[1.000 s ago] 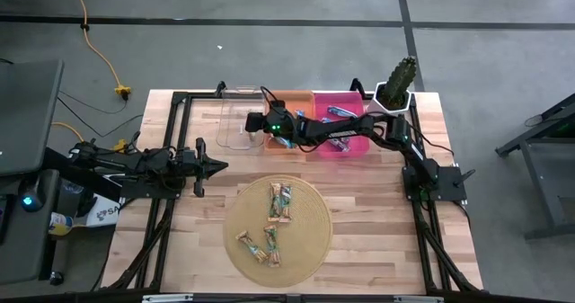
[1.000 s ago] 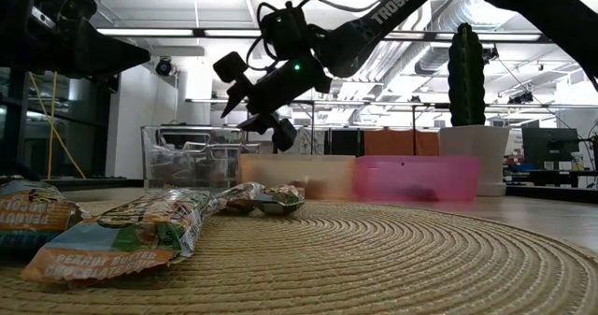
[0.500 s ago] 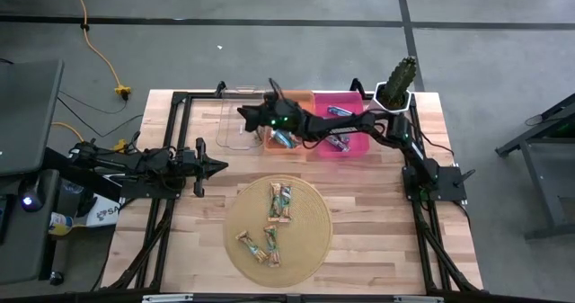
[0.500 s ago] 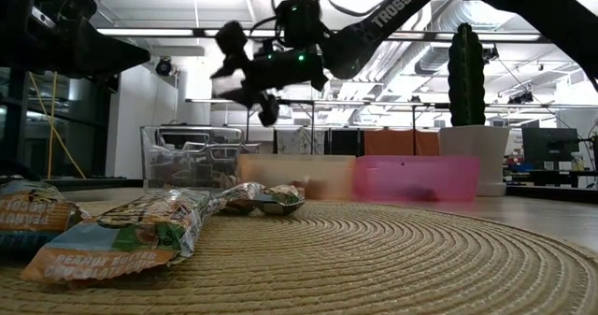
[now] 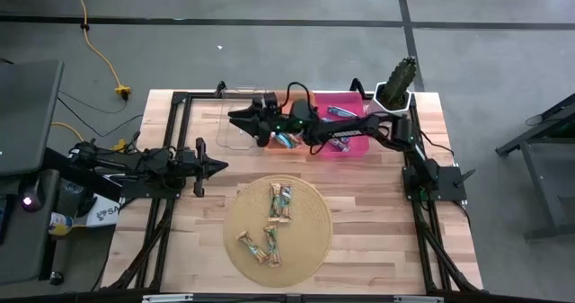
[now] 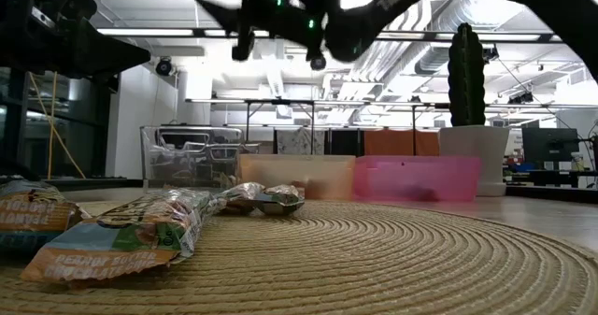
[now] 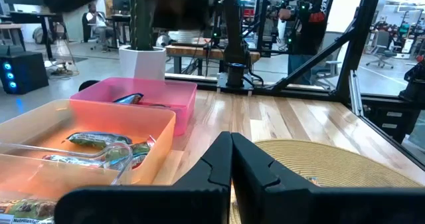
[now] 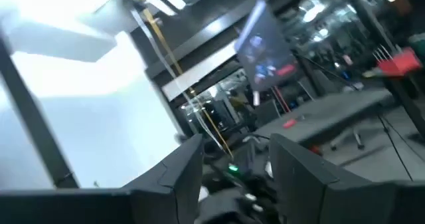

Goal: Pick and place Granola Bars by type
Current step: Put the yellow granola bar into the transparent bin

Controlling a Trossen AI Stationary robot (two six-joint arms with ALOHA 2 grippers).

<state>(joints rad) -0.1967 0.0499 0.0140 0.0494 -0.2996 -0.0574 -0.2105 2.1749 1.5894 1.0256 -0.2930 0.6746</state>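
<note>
Granola bars [image 5: 274, 222] on woven mat [image 5: 310, 215]

Grey concrete floor [image 5: 269, 51], yellow cable [image 5: 101, 58].

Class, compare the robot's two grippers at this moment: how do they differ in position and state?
The left gripper sits low at the table's left side, beside the round woven mat; the right gripper hangs high over the clear bin. The left's fingers are shut, the right's are open. Neither holds a bar.
</note>
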